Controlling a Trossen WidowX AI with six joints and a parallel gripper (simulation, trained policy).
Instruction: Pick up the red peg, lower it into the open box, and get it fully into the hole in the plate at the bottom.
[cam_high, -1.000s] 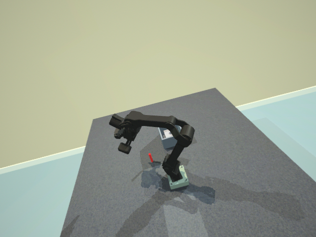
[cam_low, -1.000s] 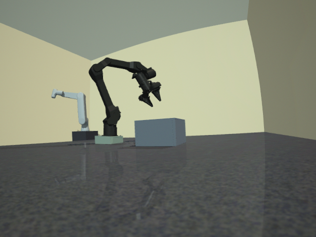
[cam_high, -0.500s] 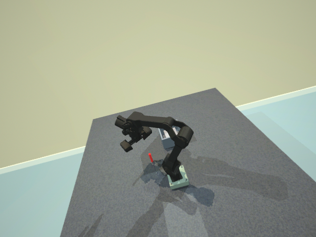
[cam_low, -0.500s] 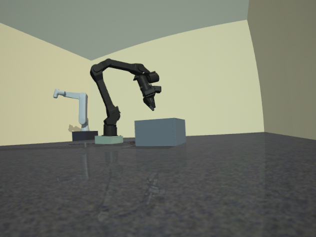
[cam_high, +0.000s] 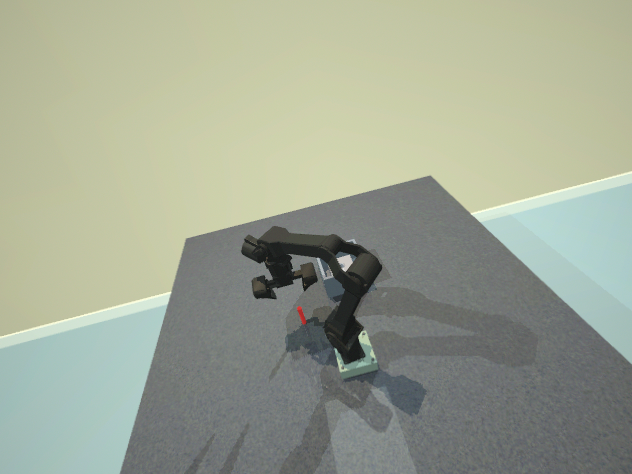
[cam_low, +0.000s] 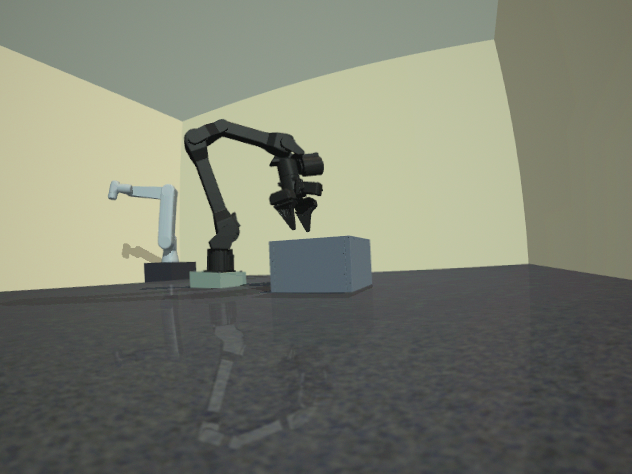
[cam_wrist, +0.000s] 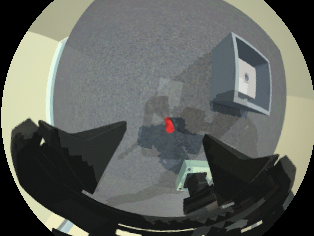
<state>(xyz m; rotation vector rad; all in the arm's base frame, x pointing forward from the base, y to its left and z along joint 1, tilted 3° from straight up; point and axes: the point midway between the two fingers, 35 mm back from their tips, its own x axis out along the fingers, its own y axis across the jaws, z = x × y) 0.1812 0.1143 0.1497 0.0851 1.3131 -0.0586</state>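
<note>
Jaws of gripper (cam_high: 283, 287) (cam_low: 300, 230) (cam_wrist: 165, 129) spread wide, nothing gripped. Red peg (cam_high: 301, 315) (cam_wrist: 169, 125) seen on tabletop (cam_high: 229, 387) (cam_low: 408, 382) (cam_wrist: 115, 60) outside box (cam_high: 334, 288) (cam_low: 311, 265) (cam_wrist: 223, 75) in top and wrist views, not made out in exterior. Plate's hole (cam_wrist: 246, 78) shown clearly by wrist view.

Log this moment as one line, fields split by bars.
gripper: open, holding nothing, above table | red peg: on table, outside box | box: open-topped, plate hole unfilled
</note>
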